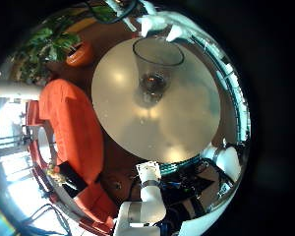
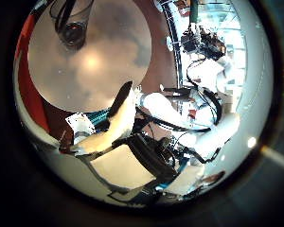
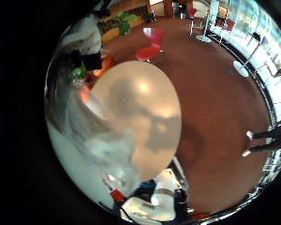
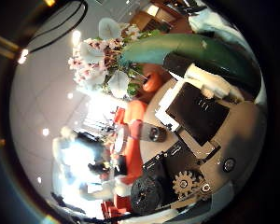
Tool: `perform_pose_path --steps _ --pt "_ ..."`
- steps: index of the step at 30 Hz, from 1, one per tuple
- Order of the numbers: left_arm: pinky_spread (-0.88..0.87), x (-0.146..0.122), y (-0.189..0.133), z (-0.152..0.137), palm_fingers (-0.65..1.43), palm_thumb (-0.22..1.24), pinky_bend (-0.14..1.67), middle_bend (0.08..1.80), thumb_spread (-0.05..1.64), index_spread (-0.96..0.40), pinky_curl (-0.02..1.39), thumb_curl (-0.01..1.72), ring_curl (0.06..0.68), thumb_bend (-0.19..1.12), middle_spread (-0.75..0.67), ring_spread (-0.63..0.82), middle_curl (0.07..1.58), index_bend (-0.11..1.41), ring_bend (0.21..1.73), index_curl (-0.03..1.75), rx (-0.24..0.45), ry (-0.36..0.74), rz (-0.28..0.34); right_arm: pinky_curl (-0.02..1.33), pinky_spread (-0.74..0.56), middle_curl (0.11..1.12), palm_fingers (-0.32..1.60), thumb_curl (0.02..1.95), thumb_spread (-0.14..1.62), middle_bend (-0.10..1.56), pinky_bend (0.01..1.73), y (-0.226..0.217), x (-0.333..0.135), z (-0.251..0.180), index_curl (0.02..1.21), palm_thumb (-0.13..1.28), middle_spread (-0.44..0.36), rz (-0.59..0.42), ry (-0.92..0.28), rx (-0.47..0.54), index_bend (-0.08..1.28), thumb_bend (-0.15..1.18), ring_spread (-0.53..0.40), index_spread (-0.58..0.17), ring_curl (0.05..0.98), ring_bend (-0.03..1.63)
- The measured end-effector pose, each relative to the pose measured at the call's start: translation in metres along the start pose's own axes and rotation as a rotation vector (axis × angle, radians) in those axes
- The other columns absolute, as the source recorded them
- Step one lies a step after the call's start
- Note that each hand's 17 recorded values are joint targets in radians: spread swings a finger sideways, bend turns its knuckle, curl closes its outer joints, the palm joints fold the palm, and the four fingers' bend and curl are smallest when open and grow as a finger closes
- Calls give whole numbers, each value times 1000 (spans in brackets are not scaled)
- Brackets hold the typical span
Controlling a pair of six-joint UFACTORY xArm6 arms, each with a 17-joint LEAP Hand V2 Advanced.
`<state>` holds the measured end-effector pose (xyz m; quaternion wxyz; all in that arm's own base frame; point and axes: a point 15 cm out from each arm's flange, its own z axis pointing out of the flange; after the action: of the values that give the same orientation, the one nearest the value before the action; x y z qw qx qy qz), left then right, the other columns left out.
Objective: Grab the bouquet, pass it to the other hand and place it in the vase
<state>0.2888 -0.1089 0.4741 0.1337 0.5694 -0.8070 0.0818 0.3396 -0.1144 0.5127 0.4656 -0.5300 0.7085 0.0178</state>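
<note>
The bouquet [image 4: 103, 56] is off the table [image 1: 187, 118] and lies close against the palm of the right hand [image 4: 201, 112]. The right hand's fingers [image 4: 191, 89] are curled alongside the stem end, so the hand is judged to be clamped on the bouquet.

The left hand [image 2: 118, 118] holds nothing. Its fingers are relaxed and extended over the table, well apart from the vase [image 1: 157, 69]. The vase is a clear glass, upright and empty, standing off centre towards one edge of the round table.

Handling, as a judgement:
- The bouquet is probably light and soft.
- The blooms are fragile and crush easily.
- The film wrapper [image 3: 94, 131] is likely slippery and will crumple under pressure.
- Take hold at the bound stems below the blooms, never at the flower heads.
- The vase is likely to tip if the stems strike its rim.

Appearance: a cluster of small pale blossoms with leaves at the head, narrowing to a wrapped stem section, with translucent film spreading around it.
</note>
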Motion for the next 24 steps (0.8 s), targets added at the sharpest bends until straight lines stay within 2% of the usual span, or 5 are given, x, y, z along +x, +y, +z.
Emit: perform_pose_path --steps 5,10,14,19,24 --pt "327 2 -12 -13 448 287 187 242 1163 -78 266 299 153 -23 134 304 376 189 522 472 66 155 -19 628 -167 804 1140 1115 803 1369 1400 -3 -40 -4 861 1135 -131 22 -291 1 1219 59 -184 -208 691 1472" --pt "292 21 -29 -30 458 260 201 234 1161 -60 272 293 159 -23 135 279 378 177 560 461 139 349 8 661 -170 794 1139 1162 799 1376 1380 8 -72 -7 852 1130 -129 18 -536 -56 1226 53 -183 -205 691 1476" --pt "265 33 -40 -49 461 254 211 233 1159 -55 281 294 162 -21 141 255 383 176 586 451 208 485 22 686 -172 787 1140 1196 799 1380 1367 29 -77 0 846 1127 -127 57 -662 -109 1230 50 -182 -203 690 1477" --pt "252 48 -56 -68 441 243 232 243 1139 -33 294 298 163 -23 144 242 392 164 612 431 258 645 44 717 -175 780 1139 1236 803 1385 1350 51 -111 14 839 1123 -126 -2 -759 -212 1234 46 -182 -201 689 1478" --pt "246 52 -71 -75 410 241 247 247 1107 -13 305 305 164 -24 159 244 398 165 630 417 268 763 60 744 -178 779 1137 1268 807 1391 1335 73 -141 28 833 1120 -127 -79 -790 -299 1239 42 -182 -200 689 1480"
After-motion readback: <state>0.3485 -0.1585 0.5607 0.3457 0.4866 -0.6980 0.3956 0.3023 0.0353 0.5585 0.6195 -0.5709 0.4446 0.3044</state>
